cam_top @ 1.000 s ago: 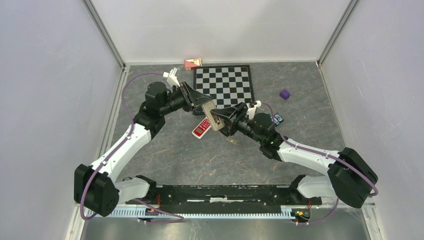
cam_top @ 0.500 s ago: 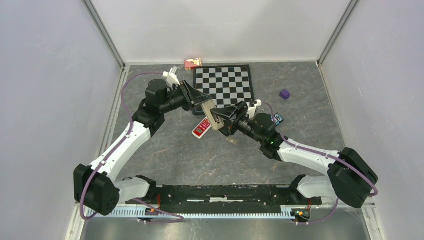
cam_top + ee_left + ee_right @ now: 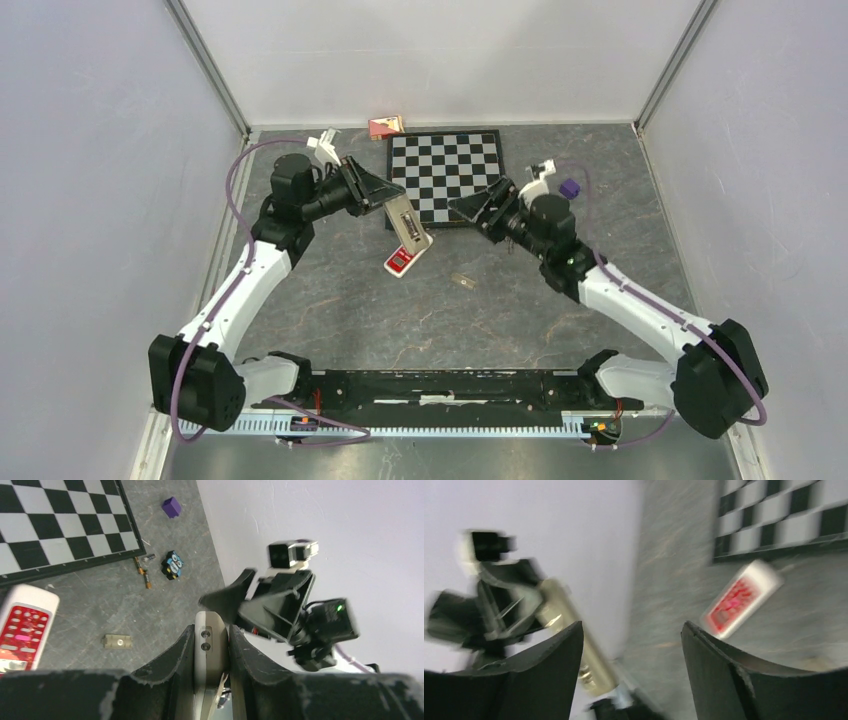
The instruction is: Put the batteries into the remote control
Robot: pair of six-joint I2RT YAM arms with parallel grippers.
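Two arms meet just in front of the chessboard. The left gripper pinches one end of a beige remote control and holds it tilted in the air over the board's near edge. The right gripper hovers beside the board's near corner with its fingers spread wide and nothing between them.

The batteries lie flat on the table just off the chessboard's corner. They are slim cells, too small to count with certainty.

The cells could roll or skid away if the spread fingers close off-centre. The remote, gripped by one end only, may twist or slip when a cell is pushed in.

A blue-and-black toy sits right beside the cells and crowds the pick. A red remote and a small beige plate, likely the battery cover, lie in front of the board. A purple cube sits off its side.
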